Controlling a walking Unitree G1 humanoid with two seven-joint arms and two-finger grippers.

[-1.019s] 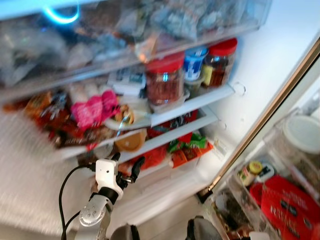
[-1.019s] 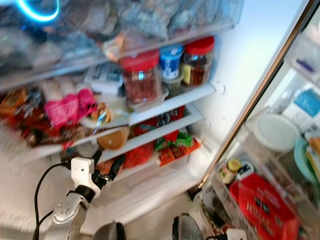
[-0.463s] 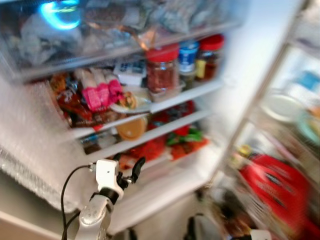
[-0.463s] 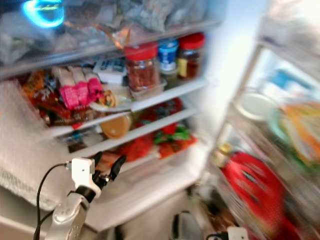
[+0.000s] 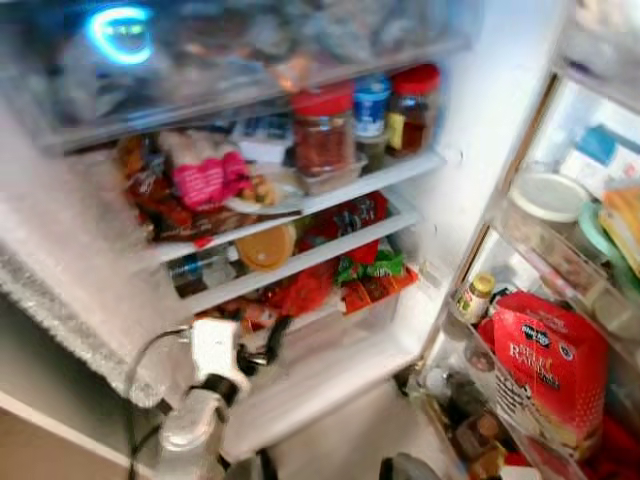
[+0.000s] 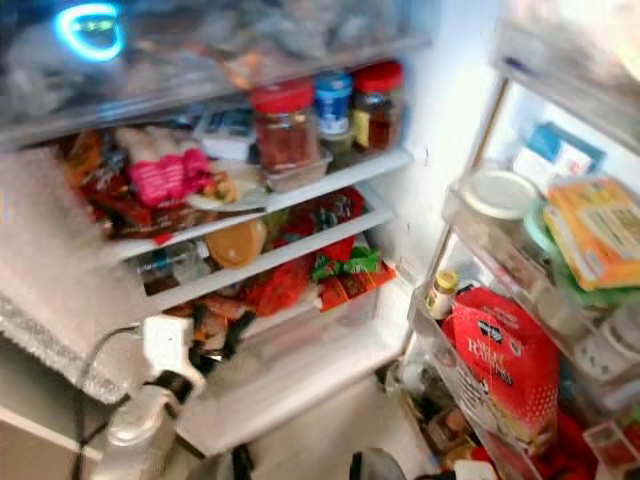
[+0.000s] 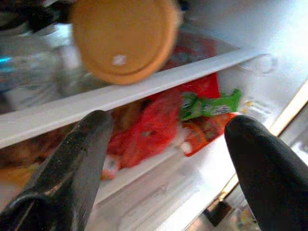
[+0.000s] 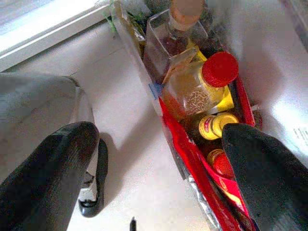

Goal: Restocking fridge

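Before me stands the open fridge [image 5: 470,130], its shelves already crammed, so I judge restocking is either well along or paused: neither gripper carries anything to put in. Door racks [image 6: 480,225] on my right hold a red bag [image 5: 548,365], a white-lidded tub [image 5: 545,195] and a small bottle [image 5: 472,297]. On the shelves I see red-lidded jars [image 5: 322,130], a pink packet [image 5: 208,180], an orange lid [image 7: 122,36] and green packets [image 7: 209,103]. My left gripper [image 7: 163,159] hovers spread wide and empty near the lower shelf. My right gripper [image 8: 154,168] hangs low, also parted, above the bottles [image 8: 197,82] in the bottom door rack.
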